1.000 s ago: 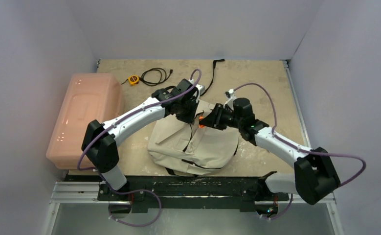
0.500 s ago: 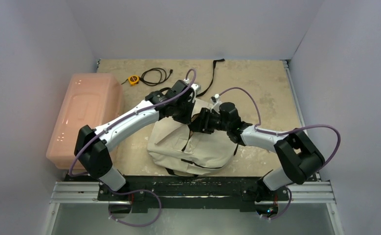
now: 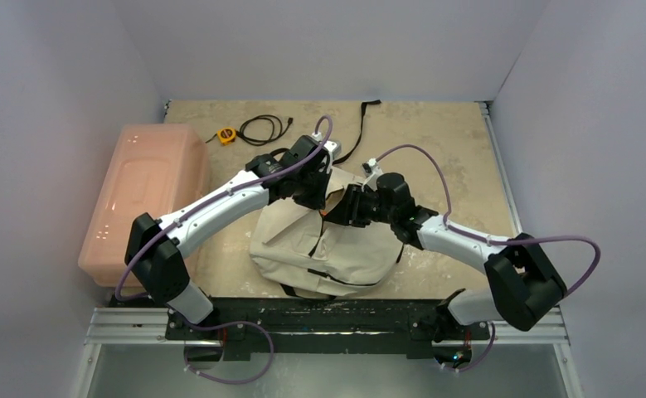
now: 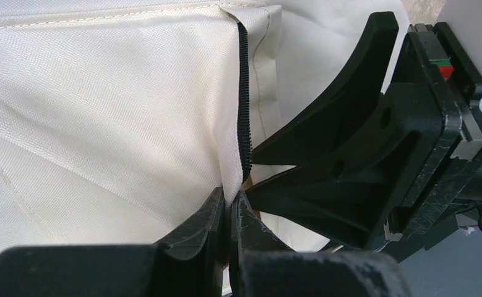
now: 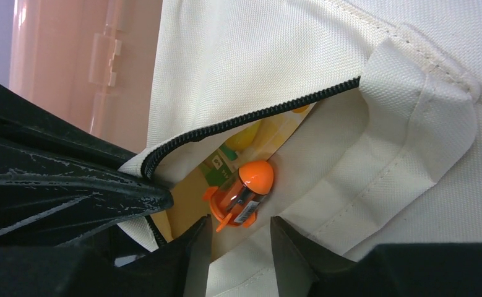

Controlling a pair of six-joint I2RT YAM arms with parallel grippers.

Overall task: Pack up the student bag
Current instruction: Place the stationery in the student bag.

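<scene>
The beige student bag (image 3: 336,253) lies on the table between the arms, its black zipper (image 4: 244,93) open. My left gripper (image 4: 231,201) is shut on the bag's fabric edge beside the zipper and holds the mouth up. My right gripper (image 5: 241,226) is open at the mouth. Just past its fingertips an orange rocket-shaped sharpener (image 5: 245,189) lies inside the bag (image 5: 275,55) on a yellow-green book, free of both fingers. In the top view the two grippers meet over the bag's upper part, left gripper (image 3: 321,192) and right gripper (image 3: 342,207).
A large pink plastic bin (image 3: 145,191) stands left of the bag. A yellow tape measure (image 3: 227,135) and a coiled black cable (image 3: 265,128) lie at the back. A black strap (image 3: 359,133) trails from the bag toward the back wall.
My right gripper moved left to the bag's mouth, then drew back slightly. The orange sharpener that showed at its fingertips now lies inside the bag. The left gripper kept its hold.
</scene>
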